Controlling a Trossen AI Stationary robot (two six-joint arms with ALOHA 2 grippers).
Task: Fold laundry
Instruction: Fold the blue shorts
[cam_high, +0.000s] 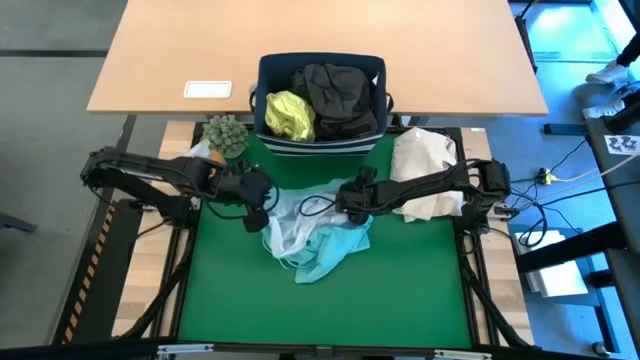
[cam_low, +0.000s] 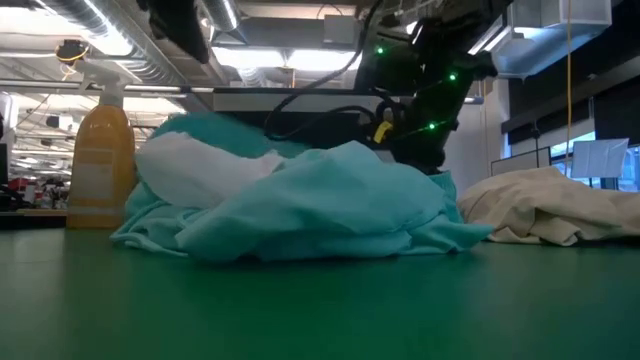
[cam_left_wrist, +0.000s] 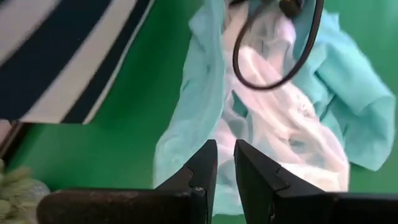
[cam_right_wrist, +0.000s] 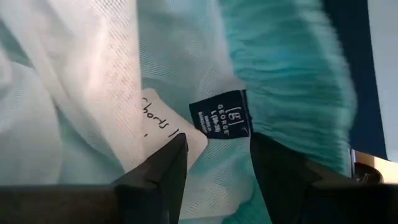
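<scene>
The laundry piece on the green mat (cam_high: 230, 300) is a turquoise garment (cam_high: 320, 245) with a white mesh lining, lying crumpled in a heap (cam_low: 320, 200). My left gripper (cam_high: 262, 215) is high above its left edge, its fingers nearly together (cam_left_wrist: 225, 165). At the garment's far side, my right gripper (cam_high: 343, 203) has its fingers (cam_right_wrist: 217, 165) half apart. A yellow-green shirt (cam_high: 288, 115) and dark garments (cam_high: 342, 98) lie in the navy bin (cam_high: 320, 62). My left gripper slants down from the table's left, high above the garment's left edge (cam_left_wrist: 224, 134). Pale cloth shows through the narrow gap between its fingers, but it lies well below them. The garment lies slack on the mat. My right gripper slants down onto the garment by its dark sewn-in label (cam_right_wrist: 221, 117) and a white handwritten tag (cam_right_wrist: 165, 124). How many layers of cloth, if any, sit between the two fingers, I cannot tell. The garment rests on the mat.
The navy bin with the striped base stands at the mat's far edge. A cream cloth bundle (cam_high: 425, 170) lies at the mat's right. A green plant-like thing (cam_high: 225, 133) and an amber spray bottle (cam_low: 100, 160) stand at the far left. Bare mat lies toward the near edge.
</scene>
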